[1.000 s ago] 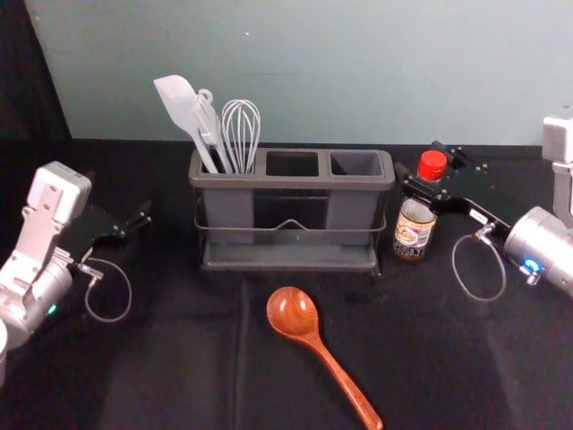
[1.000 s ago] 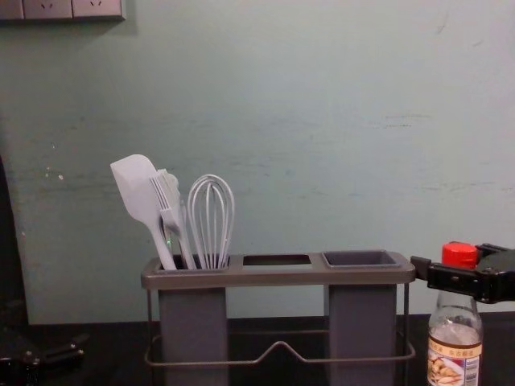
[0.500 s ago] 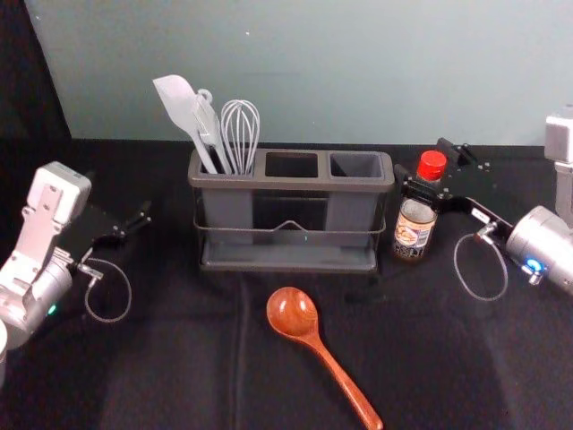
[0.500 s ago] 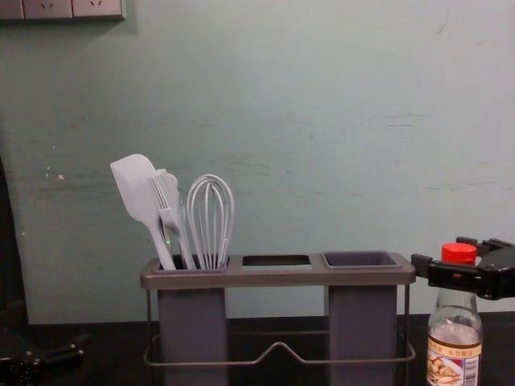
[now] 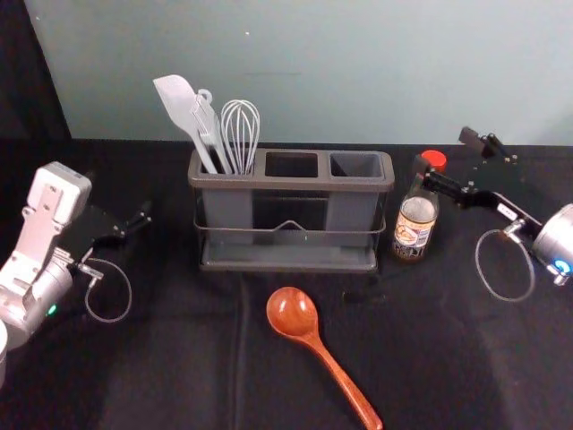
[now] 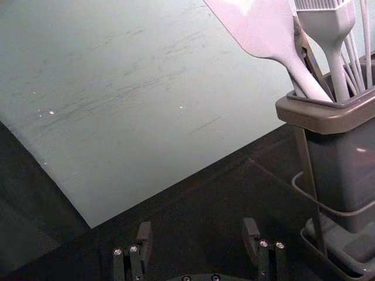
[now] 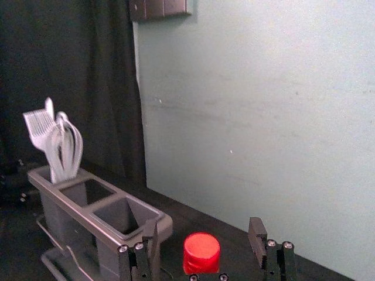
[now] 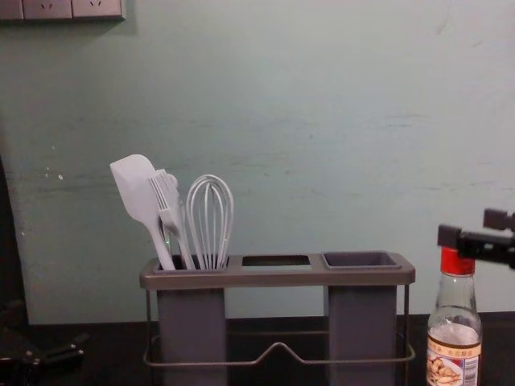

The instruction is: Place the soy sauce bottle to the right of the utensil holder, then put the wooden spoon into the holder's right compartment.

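The right gripper [image 5: 446,153], fingers spread and empty, has risen off the soy sauce bottle [image 5: 415,222] to near its red cap [image 7: 201,252], leaving it upright just right of the utensil holder [image 5: 291,183]; that part looks done. The wooden spoon [image 5: 292,312] lies on the black cloth [image 5: 179,358] in front, likely next, while the left gripper [image 6: 197,232] idles at far left, open
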You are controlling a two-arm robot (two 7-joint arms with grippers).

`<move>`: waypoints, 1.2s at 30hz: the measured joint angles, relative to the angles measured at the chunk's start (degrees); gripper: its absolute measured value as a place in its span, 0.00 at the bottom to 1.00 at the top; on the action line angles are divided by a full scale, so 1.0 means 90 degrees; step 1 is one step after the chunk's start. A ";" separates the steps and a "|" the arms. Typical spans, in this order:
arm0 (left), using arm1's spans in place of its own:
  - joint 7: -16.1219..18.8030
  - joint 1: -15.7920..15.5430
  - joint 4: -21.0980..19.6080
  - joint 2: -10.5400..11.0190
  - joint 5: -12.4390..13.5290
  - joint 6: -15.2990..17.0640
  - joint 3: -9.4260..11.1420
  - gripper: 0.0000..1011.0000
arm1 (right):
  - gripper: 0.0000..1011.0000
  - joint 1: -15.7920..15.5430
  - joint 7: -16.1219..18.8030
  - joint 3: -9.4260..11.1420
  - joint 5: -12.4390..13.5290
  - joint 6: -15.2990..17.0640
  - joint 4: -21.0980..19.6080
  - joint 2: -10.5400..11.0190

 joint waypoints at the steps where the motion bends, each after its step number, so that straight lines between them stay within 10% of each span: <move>1: 0.0000 0.0000 0.0000 0.0000 0.0000 0.0000 0.0000 0.99 | 0.99 -0.0037 0.0007 0.0022 0.0034 0.0017 -0.0079 0.0027; 12: 0.0000 0.0000 0.0000 0.0000 0.0000 0.0000 0.0000 0.99 | 0.99 -0.0903 0.0074 0.0404 0.0468 0.0557 -0.1916 0.0823; 20: 0.0000 0.0000 0.0000 0.0000 0.0000 0.0000 0.0000 0.99 | 0.99 -0.1388 -0.0264 0.0256 0.0321 0.1527 -0.3096 0.1471; 29: 0.0000 0.0000 0.0000 0.0000 0.0000 0.0000 0.0000 0.99 | 0.99 -0.0968 -0.0504 -0.0749 0.0148 0.3449 -0.3884 0.1714; 36: 0.0000 0.0000 0.0000 0.0000 0.0000 0.0000 0.0000 0.99 | 0.99 -0.0116 -0.0712 -0.1806 -0.0084 0.5163 -0.3712 0.1234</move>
